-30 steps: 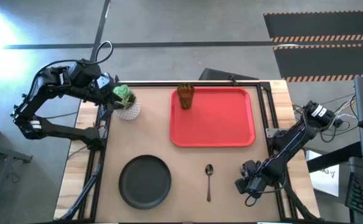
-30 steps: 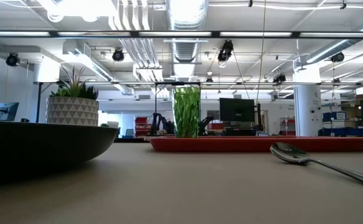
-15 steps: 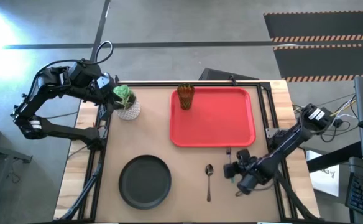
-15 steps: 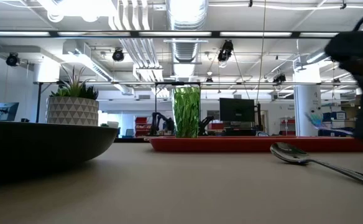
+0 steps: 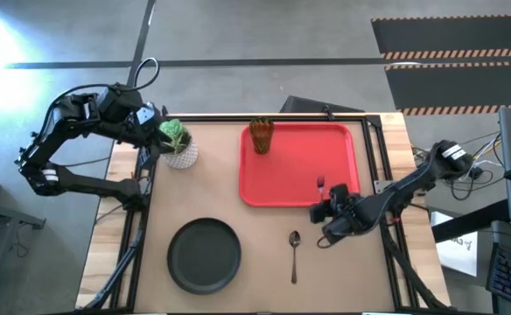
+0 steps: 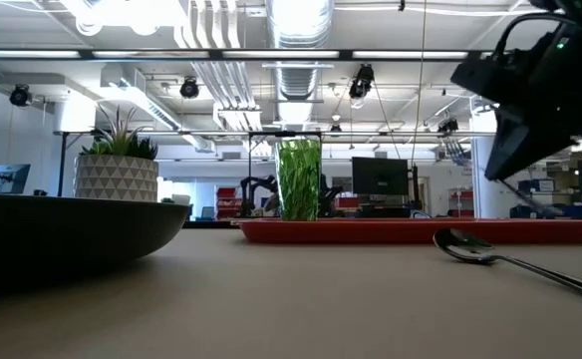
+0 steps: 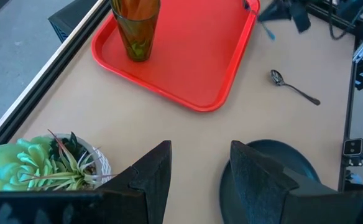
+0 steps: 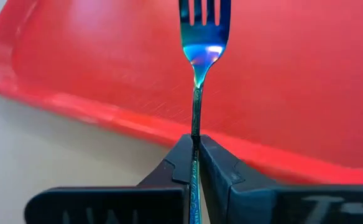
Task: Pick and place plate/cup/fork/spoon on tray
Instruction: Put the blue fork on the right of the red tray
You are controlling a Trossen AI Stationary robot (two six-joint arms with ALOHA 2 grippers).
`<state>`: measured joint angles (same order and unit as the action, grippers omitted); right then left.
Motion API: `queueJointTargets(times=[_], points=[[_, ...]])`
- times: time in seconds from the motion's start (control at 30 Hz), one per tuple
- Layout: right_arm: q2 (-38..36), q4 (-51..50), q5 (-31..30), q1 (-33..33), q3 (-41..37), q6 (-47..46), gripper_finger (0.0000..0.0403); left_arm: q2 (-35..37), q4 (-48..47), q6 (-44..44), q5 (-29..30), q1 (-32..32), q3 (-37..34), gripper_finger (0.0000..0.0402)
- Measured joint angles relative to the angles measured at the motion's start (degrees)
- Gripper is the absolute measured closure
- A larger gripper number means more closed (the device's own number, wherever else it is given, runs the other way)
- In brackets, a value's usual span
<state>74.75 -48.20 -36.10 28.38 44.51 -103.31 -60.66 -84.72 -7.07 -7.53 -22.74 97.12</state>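
The right hand (image 5: 324, 210) hovers at the near right corner of the large bright red rectangular plastic tray (image 5: 299, 175), its two dark fingers (image 8: 183, 163) pinched tight on the handle of the slim metal-tined fork (image 8: 203, 37), whose tines reach out over the tray's red floor just past the raised rim. On the tray's far left corner stands the small translucent olive-green cup (image 5: 261, 136), upright. The slim silver metal spoon (image 5: 294, 255) lies on the bare bench (image 5: 264, 262) just in front of the tray, near the right hand, and the round dark grey-black plate (image 5: 204, 255) sits well to its left at the near edge. The left hand (image 7: 197, 171) waits over the bench's far left corner, above a white patterned pot with a green plant (image 5: 178, 144), fingers parted and holding nothing.
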Motion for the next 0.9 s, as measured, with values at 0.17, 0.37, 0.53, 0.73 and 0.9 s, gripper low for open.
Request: queueJointTargets(times=[0.17,0.37,0.53,0.73,0.9], points=[[-9.2,-10.6,0.1,-2.6,0.0,1.2,0.0394,0.2,-0.4,0.0,0.0,0.0,0.0,0.0255],[-18.8,-18.3,0.5,-4.3,-1.6,1.6,0.0394,0.2,-0.4,0.0,-0.1,0.0,0.0,0.0255],[-25.3,-18.4,0.5,-5.3,-5.8,2.4,0.0394,0.0,-0.3,0.0,-0.1,0.0,0.0,0.0255],[-30.4,-15.9,0.6,-6.8,-8.2,6.3,0.0394,-0.1,-0.3,0.0,-0.3,0.0,0.0,0.0255],[-31.7,-13.7,3.5,-9.3,-9.4,9.3,0.0394,-0.2,-0.3,0.0,-0.3,0.0,0.0,0.0255]])
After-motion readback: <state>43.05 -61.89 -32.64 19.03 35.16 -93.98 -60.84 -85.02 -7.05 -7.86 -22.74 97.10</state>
